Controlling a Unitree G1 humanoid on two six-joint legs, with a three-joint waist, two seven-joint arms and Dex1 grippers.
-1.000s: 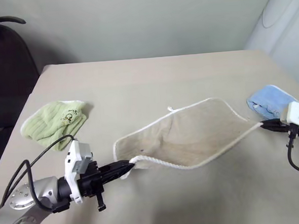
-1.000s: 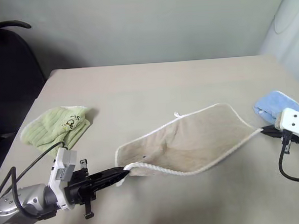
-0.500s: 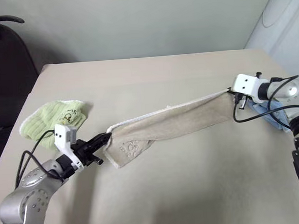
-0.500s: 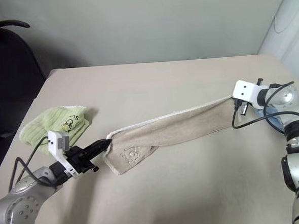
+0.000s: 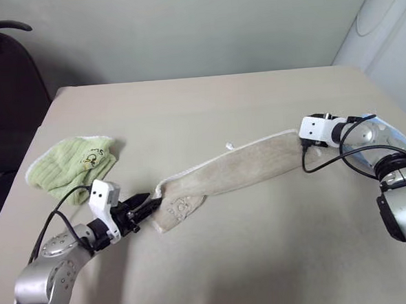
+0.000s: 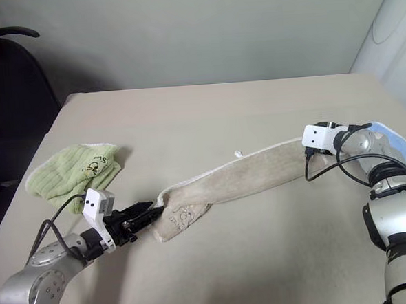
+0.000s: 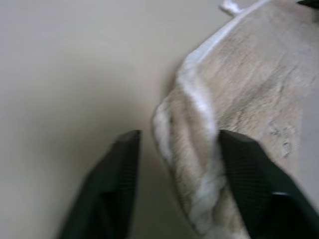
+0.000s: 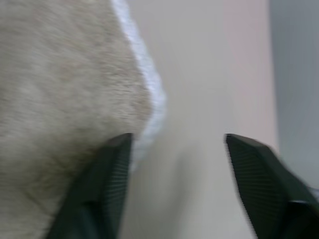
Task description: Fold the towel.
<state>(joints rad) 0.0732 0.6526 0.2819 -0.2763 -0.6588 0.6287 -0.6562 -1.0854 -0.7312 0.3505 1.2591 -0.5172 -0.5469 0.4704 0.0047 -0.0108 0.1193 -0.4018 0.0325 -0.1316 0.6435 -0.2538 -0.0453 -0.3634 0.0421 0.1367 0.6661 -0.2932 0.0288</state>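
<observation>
The beige terry towel [image 5: 232, 174] lies folded into a long strip across the tan table [image 5: 207, 110]. Left gripper [image 5: 148, 203] and right gripper [image 8: 174, 164] are released, fingers spread at opposite towel ends.

Soft even overhead light, faint shadows on table [image 5: 207, 110]; wrist views blurred, close-up unfocused.

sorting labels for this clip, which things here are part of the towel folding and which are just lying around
Part of the job:
- towel, beige, lying folded lengthwise across the table
- left gripper, open at the towel's near end
- right gripper, open at its far end

Just lying about:
- green ribbed cloth
- light-blue cloth, behind the right arm
- dark chair
</observation>
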